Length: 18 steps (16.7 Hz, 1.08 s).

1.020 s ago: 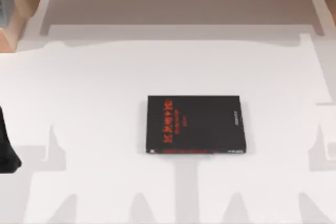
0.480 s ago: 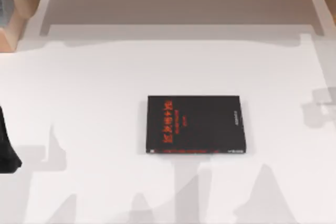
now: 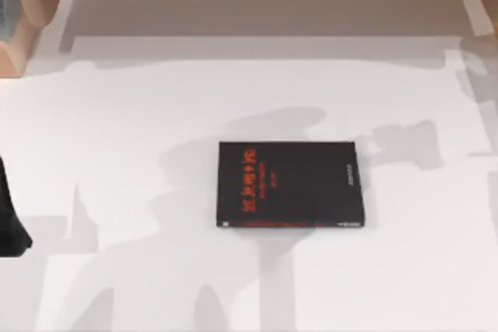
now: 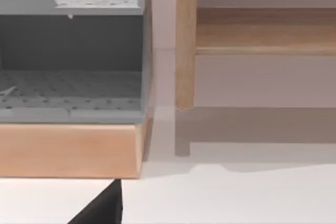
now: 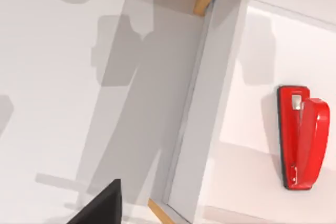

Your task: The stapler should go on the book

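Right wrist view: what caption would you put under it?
Red stapler lying flat on a white surface, beside a raised pale divider.

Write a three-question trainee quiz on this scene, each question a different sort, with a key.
1. True or false: the stapler already lies on the book.
2. Multiple choice: the lettering on the book's black cover is A) white only, B) red, C) green.
3. Fill in: in the right wrist view, the stapler rests on a pale surface, and its colour is ____.

Key
1. False. In the top view the book's cover is bare, and the stapler lies elsewhere, seen from the right wrist camera.
2. B
3. red
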Tool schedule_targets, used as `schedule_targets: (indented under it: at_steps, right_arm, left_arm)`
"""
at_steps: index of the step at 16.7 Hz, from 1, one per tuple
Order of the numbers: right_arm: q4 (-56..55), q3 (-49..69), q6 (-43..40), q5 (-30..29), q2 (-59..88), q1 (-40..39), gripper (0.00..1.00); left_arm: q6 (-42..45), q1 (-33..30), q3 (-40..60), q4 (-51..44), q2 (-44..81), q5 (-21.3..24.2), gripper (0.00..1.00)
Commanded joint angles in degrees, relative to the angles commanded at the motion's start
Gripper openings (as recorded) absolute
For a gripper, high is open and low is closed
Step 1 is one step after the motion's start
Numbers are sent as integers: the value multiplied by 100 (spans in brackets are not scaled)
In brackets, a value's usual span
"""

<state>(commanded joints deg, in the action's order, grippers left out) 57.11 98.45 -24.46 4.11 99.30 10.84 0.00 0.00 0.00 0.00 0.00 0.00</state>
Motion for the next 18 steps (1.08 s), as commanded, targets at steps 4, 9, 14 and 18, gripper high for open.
schedule_targets:
  at_steps: [4, 9, 14, 18]
  right_arm:
    - [1297, 2352, -626, -76, 2178, 446, 100]
    - [2484, 4670, -1033, -154, 4351, 974, 100]
    - [3058, 5794, -1072, -125, 5453, 1109, 100]
    - [3087, 5860, -1066, -120, 5520, 1108, 100]
  left_arm:
    - [0, 0, 0, 0, 0, 0, 100]
    - [0, 0, 0, 0, 0, 0, 100]
    - [0, 0, 0, 0, 0, 0, 100]
    - [0, 0, 0, 0, 0, 0, 100]
